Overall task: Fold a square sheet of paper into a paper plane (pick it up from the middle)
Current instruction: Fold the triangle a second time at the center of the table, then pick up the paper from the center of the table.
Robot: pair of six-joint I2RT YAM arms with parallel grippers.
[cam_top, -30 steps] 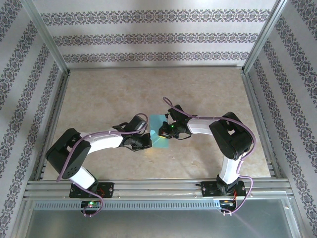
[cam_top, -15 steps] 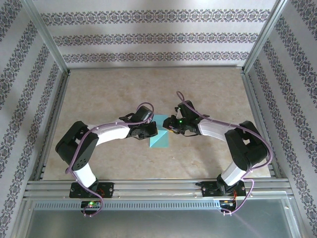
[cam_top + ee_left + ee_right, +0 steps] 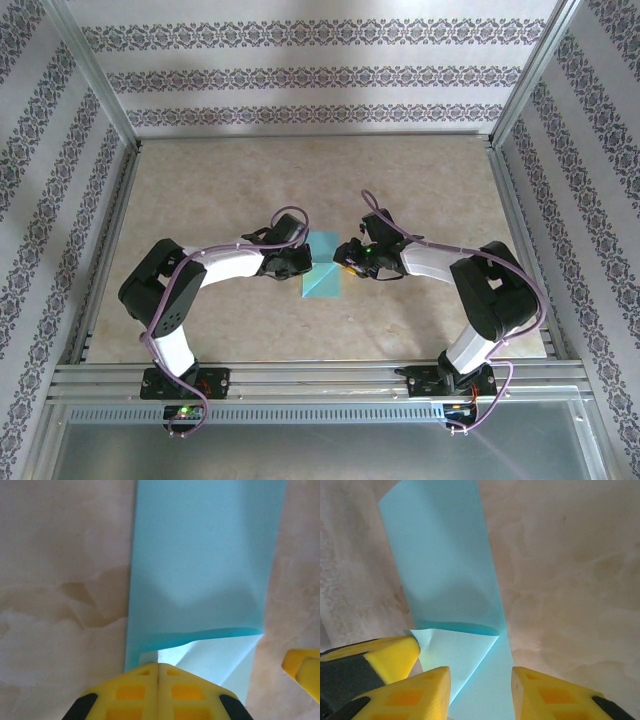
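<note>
Paper plane [image 3: 322,278] on table [image 3: 200,200], pinched by left gripper [image 3: 158,667]; right gripper [image 3: 480,676] spread, straddling it.

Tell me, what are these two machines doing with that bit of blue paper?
This robot is folding a light-blue paper plane on the table. The left claw is shut, apparently pinching the edge where a flap is turned over. The right claw is open, straddling that same end. The paper is only partly folded.
</note>
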